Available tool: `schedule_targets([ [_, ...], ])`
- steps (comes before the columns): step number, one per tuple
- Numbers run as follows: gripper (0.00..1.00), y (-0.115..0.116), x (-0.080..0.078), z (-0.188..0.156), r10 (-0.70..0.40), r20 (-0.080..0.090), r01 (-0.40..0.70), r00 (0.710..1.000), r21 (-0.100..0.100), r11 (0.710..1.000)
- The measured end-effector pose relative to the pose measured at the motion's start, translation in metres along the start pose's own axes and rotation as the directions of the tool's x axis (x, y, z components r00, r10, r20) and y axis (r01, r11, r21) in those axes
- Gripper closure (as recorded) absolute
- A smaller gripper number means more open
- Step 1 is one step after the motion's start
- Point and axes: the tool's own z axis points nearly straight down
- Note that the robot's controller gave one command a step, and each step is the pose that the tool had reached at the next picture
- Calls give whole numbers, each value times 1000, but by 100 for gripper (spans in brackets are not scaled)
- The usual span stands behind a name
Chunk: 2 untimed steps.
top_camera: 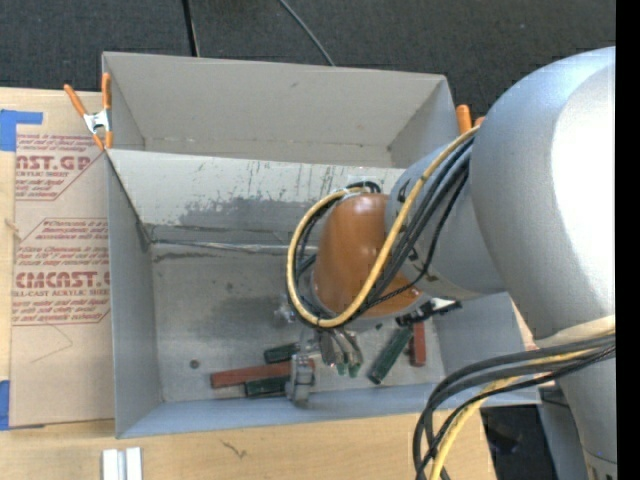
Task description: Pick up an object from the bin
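Observation:
My gripper is low in the bin, near the front wall, under the arm's orange cover. A red-brown flat stick lies on the floor just left of it, reaching up to it. A small dark green piece rests beside the gripper's upper left, and another dark green piece lies under the stick's right end. To the right of the gripper lie a green marker, set at a slant, and a short red piece.
A black and red item pokes out from under the arm at the right. The arm and its looped yellow and black cables cover the bin's right half. The left part of the floor is bare grey metal with a small dark speck.

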Motion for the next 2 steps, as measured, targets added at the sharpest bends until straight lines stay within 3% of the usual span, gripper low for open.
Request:
schedule_targets([
  [1,100,14,-5,1,-172,-1,172,985,1,985],
  [2,100,14,-5,0,-173,-1,173,985,1,985],
])
